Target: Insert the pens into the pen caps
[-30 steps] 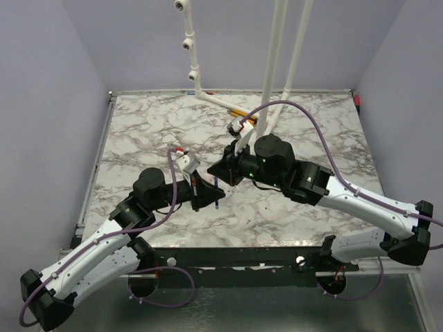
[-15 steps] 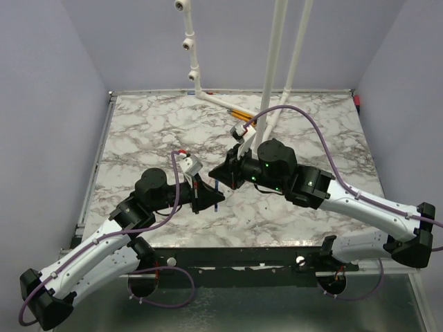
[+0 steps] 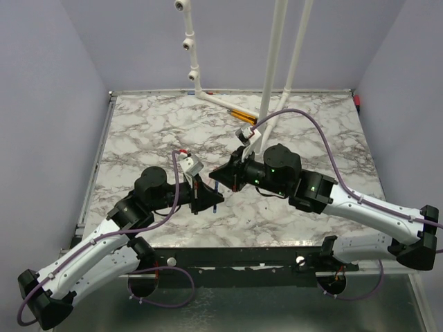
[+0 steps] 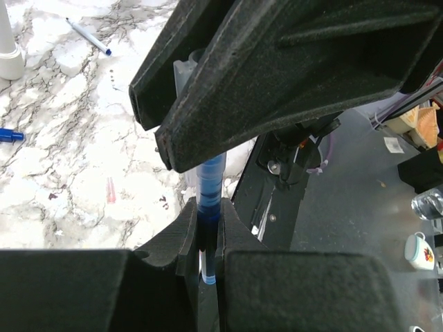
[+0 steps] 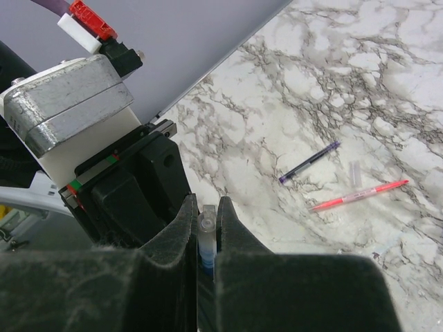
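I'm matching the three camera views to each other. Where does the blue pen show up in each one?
Top external: blue pen, a small blue sliver just below the picture's centre.
Left wrist: bottom centre, pinched in the left claw.
Right wrist: bottom centre, its clear end pinched in the right claw.
Shared landmark: the marble tabletop, seen in all three.

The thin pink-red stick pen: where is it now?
Right wrist view, right side: the pink-red pen lies flat on the marble tabletop, just below a thin dark purple pen.
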`<state>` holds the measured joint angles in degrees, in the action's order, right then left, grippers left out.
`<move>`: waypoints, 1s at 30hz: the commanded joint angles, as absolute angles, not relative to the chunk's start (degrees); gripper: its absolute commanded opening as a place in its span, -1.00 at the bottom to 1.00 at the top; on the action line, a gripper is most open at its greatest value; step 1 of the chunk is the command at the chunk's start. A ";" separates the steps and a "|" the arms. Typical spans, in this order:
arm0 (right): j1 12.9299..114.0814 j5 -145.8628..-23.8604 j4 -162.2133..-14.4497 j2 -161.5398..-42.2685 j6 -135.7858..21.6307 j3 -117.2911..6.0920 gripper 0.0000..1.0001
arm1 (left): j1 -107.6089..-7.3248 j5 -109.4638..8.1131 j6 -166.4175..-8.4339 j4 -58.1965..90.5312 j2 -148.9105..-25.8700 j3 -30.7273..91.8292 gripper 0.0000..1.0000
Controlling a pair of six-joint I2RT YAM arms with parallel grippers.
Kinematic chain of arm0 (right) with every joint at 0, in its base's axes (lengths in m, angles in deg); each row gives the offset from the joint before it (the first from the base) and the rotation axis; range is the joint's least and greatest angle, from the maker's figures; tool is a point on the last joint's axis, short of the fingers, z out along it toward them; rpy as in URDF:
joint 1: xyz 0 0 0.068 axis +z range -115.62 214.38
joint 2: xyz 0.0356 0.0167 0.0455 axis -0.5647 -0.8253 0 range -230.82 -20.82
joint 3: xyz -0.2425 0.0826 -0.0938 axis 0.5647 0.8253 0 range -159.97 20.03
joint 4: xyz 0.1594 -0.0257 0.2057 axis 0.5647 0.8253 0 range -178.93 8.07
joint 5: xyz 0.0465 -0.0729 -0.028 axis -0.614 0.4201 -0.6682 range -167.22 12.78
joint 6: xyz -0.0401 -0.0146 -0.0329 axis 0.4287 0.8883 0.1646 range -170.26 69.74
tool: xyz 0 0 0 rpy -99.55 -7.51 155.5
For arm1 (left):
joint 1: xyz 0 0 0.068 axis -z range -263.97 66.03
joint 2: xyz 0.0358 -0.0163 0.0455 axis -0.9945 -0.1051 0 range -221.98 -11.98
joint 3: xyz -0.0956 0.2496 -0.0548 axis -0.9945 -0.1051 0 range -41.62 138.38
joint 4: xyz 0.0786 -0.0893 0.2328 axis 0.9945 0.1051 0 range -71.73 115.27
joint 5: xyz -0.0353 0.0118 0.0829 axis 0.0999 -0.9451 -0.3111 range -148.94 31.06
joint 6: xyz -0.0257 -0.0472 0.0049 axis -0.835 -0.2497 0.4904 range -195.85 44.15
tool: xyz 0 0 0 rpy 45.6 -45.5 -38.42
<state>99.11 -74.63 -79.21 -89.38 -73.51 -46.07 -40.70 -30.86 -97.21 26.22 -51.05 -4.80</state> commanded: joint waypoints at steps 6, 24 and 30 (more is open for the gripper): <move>103.17 -80.86 -71.78 -89.29 -76.94 -39.66 -0.99 | -41.81 -37.44 -95.26 18.18 -51.62 3.41 -1.00; 104.43 -77.46 -71.91 -88.18 -77.58 -39.95 -0.99 | -41.84 -35.45 -94.50 21.96 -53.16 3.78 -1.00; 104.43 -73.88 -70.78 -89.83 -77.22 -44.38 -0.92 | -41.78 -33.52 -95.25 22.01 -52.39 1.06 -1.00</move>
<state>101.21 -69.43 -82.95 -87.34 -76.33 -43.38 -40.70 -29.81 -93.89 34.02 -53.44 1.06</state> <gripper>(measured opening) 0.057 0.088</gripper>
